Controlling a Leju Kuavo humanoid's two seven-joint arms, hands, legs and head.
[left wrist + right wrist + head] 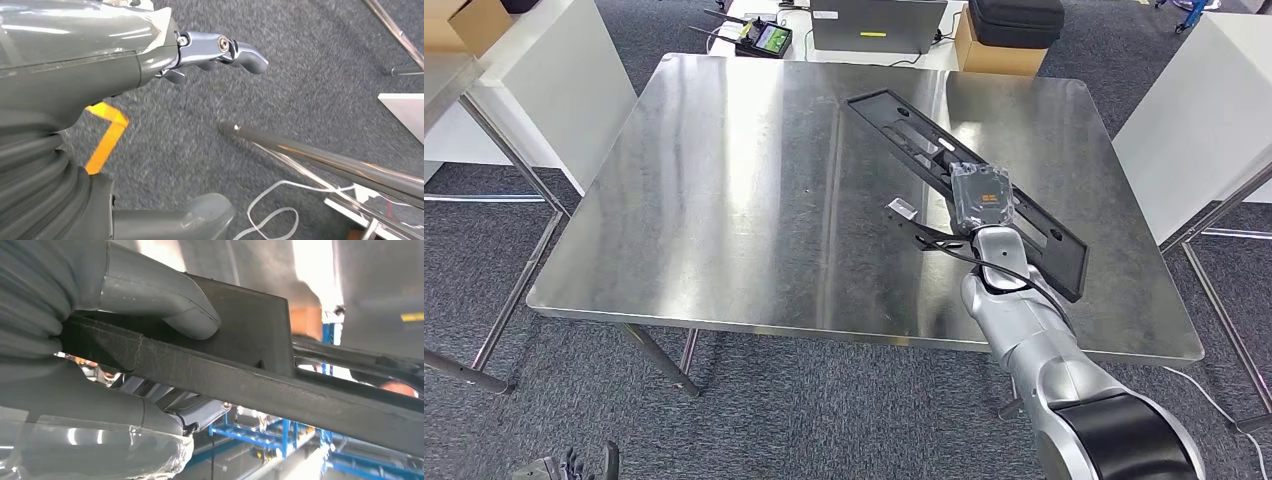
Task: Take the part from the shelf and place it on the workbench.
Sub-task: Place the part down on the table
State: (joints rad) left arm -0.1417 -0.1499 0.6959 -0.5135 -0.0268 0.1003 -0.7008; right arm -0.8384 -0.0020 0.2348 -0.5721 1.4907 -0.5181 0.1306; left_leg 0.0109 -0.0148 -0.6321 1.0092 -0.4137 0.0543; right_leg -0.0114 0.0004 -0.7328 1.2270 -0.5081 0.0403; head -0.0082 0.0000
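Right hand (980, 200) grips the long black plastic part (904, 125) mid-length above the steel workbench (724, 200). Releasing it early could send it (long, overhanging) tipping or sliding across the bench.

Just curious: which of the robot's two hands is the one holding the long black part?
The right hand grips the black part over the metal workbench. The left hand hangs by the carpet, holding nothing.

The steel workbench (724, 200) offers wide bare room on its left and middle, while the long black part (904, 125) in the right hand (982, 200) crosses its right side diagonally, and a laptop (876, 25) and boxes (994, 55) stand beyond its far edge
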